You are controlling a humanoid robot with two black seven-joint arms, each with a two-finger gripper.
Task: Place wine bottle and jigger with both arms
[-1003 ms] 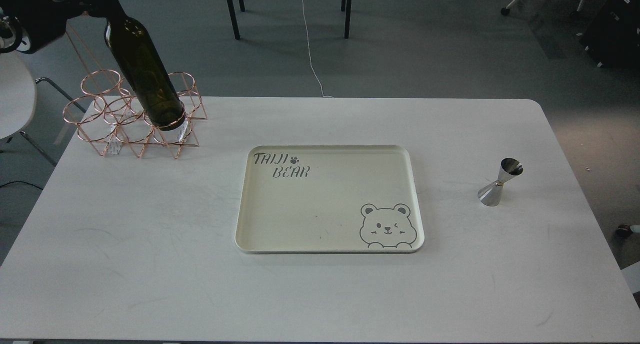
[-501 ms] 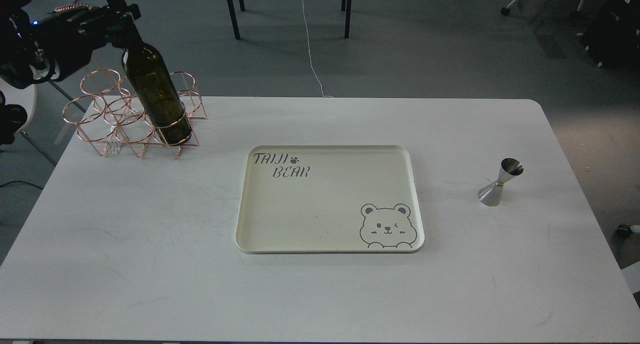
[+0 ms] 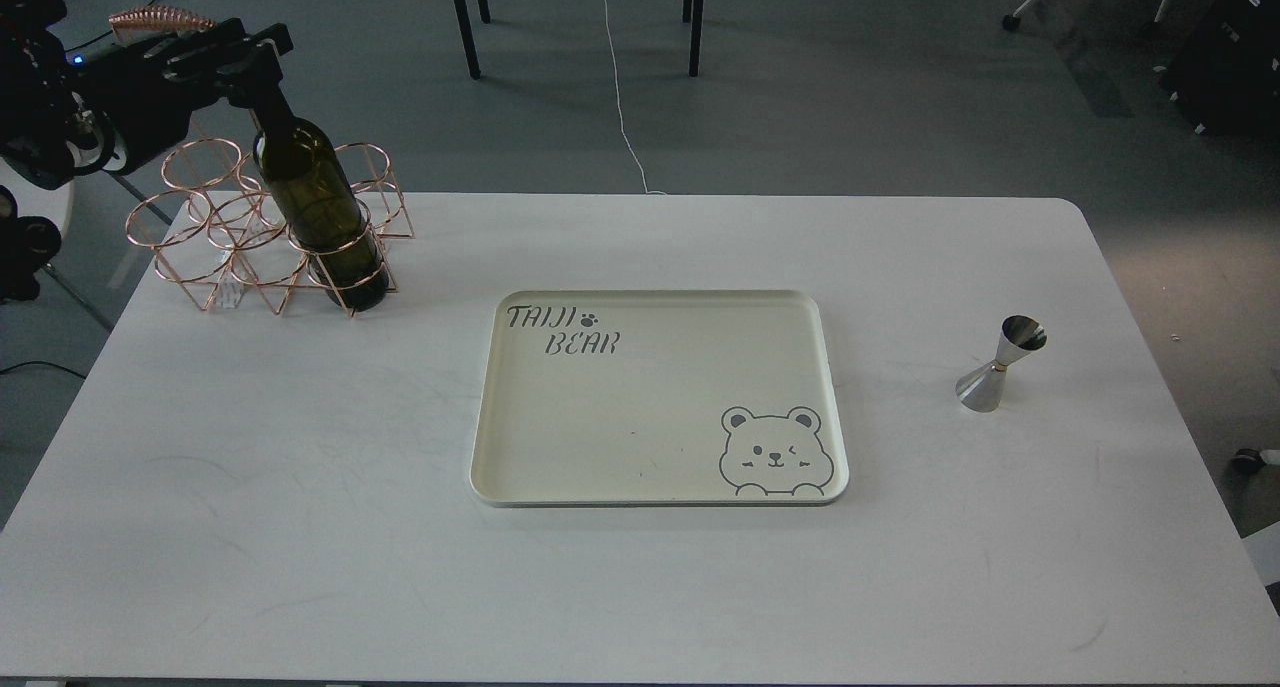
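Observation:
The dark olive-green wine bottle (image 3: 318, 207) stands, tilted a little, in the front right ring of a copper wire rack (image 3: 250, 232) at the table's back left. My left gripper (image 3: 258, 59) comes in from the left and is open at the bottle's neck near its top. The silver jigger (image 3: 1000, 365) stands upright on the white table at the right, alone. My right arm and gripper are out of view.
A cream tray (image 3: 660, 487) printed with "TAIJI BEAR" and a bear lies empty at the table's middle. Chair and table legs (image 3: 465, 17) stand on the floor behind. A white round seat edge (image 3: 40, 192) is at far left.
The bottle has come down into the rack ring, its base now low in the ring near the table. My left gripper has lowered with it and moved slightly right.

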